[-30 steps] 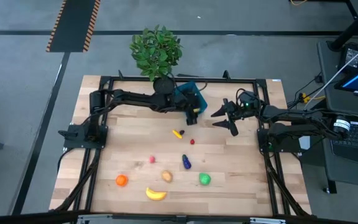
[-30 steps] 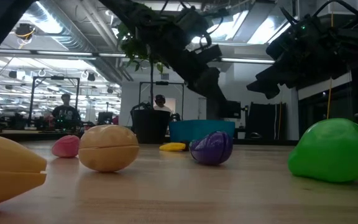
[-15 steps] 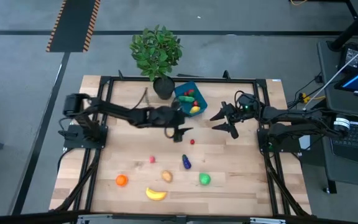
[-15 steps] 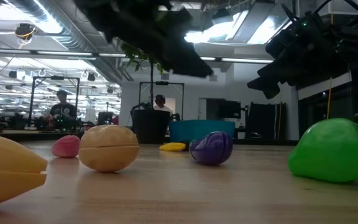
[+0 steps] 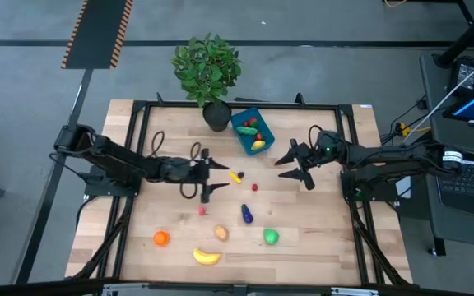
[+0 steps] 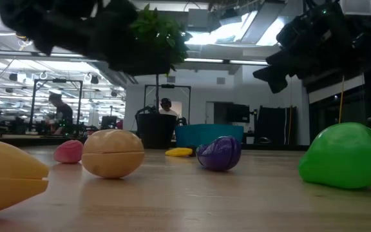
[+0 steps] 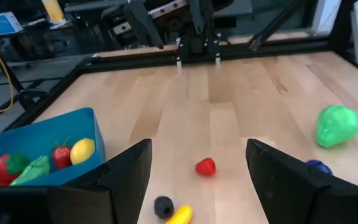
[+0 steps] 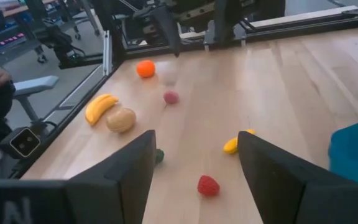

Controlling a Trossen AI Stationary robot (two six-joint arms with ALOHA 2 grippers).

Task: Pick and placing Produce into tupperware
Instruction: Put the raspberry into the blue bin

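We see the left gripper (image 5: 206, 174) and the right gripper (image 5: 296, 164) both with jaws spread, holding nothing; the produce lies loose on the worktop (image 5: 319, 222); the nearest strawberry (image 5: 254, 187) seems light, hard, slippery; we would pinch its middle; the tupperware (image 5: 243, 135) stands near the plant (image 5: 207, 66).

We see the blue tupperware (image 5: 249, 131) lying open, top centre of the high view, holding red, green and yellow pieces. Loose produce lies below it: a small yellow piece (image 5: 236, 176), a red berry (image 5: 254, 187), a pink piece (image 5: 202, 210), purple eggplant (image 5: 246, 215), tan potato (image 5: 220, 233), green apple (image 5: 271, 237), orange (image 5: 161, 238) and banana (image 5: 206, 256).
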